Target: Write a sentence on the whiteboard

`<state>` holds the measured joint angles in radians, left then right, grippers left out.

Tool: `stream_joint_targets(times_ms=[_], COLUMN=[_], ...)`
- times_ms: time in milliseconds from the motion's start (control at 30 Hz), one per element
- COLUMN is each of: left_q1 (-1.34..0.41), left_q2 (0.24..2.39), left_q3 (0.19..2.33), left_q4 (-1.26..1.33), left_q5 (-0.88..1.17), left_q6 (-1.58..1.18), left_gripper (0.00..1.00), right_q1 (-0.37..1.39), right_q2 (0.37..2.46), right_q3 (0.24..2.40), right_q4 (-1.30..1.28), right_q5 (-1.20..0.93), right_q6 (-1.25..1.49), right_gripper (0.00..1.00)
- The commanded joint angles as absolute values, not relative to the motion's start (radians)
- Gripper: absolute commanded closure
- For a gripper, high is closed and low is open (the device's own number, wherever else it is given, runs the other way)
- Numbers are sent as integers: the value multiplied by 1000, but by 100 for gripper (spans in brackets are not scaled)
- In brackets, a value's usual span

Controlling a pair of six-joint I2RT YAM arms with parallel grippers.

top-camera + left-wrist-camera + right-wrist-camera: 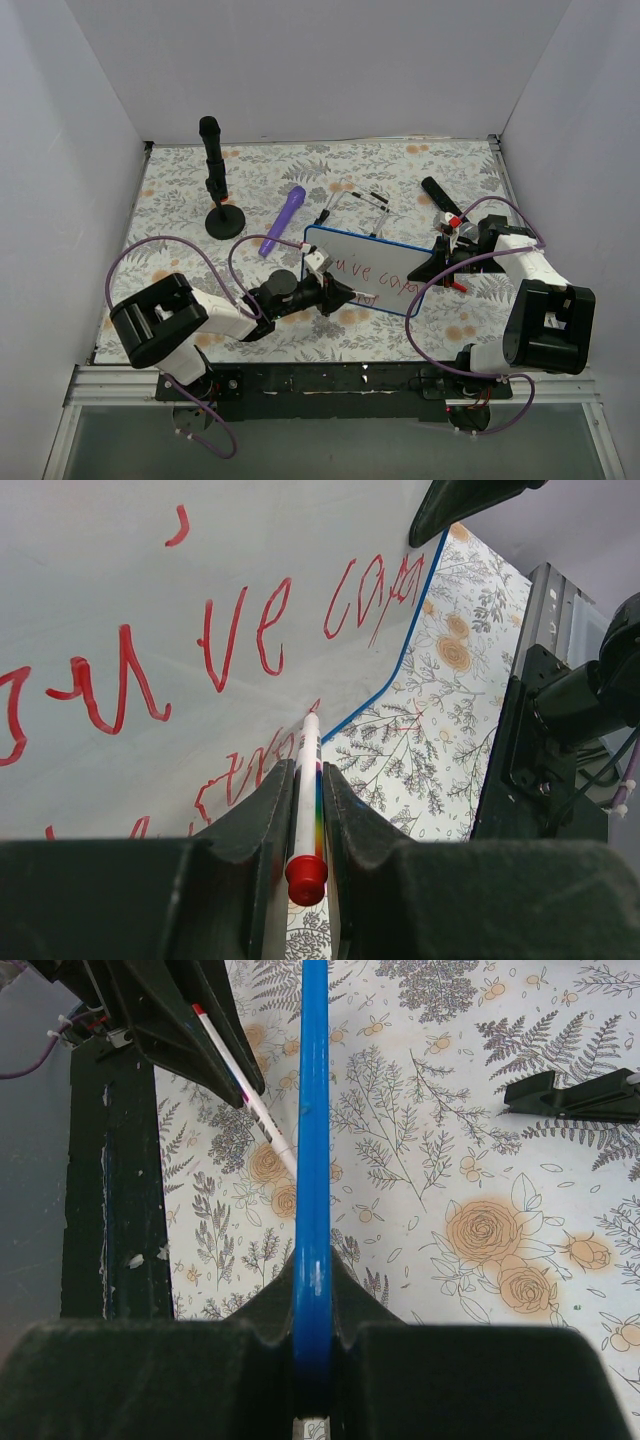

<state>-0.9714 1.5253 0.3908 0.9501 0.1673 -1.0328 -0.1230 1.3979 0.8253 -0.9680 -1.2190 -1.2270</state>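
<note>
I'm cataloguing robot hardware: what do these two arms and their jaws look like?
The left arm and right arm are blocky: black joint housings, white link covers. A thin purple cable loops loosely along each. The jaws are matte black tapered wedges.

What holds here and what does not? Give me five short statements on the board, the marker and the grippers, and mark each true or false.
1. The left gripper is shut on a marker. True.
2. The sentence is written in blue. False: the script is red; only the rim of the whiteboard is blue.
3. The right gripper hangs open, clear of the whiteboard. False: it is shut on the board's blue rim.
4. The purple pen lies on the whiteboard. False: it lies on the patterned table, apart from the board.
5. The marker points at the whiteboard's written face. True.
</note>
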Motion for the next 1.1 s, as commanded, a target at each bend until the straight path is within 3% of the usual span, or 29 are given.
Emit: stream_joint_targets(times_ms=[0, 1067], left_q1=[-969, -969], left_q2=[1542, 1614], left_q3=[425, 480], left_q4=[959, 838], left_q5=[173, 210], left_q6=[-1025, -1022], left_gripper=[100, 100], right_q1=[-115, -117], right_q2=[1384, 1379], right_q3=[825, 825], right_q4=[-977, -980], right_q5=[-1104, -1108], right_q6=[-1236, -1238], right_gripper=[99, 99])
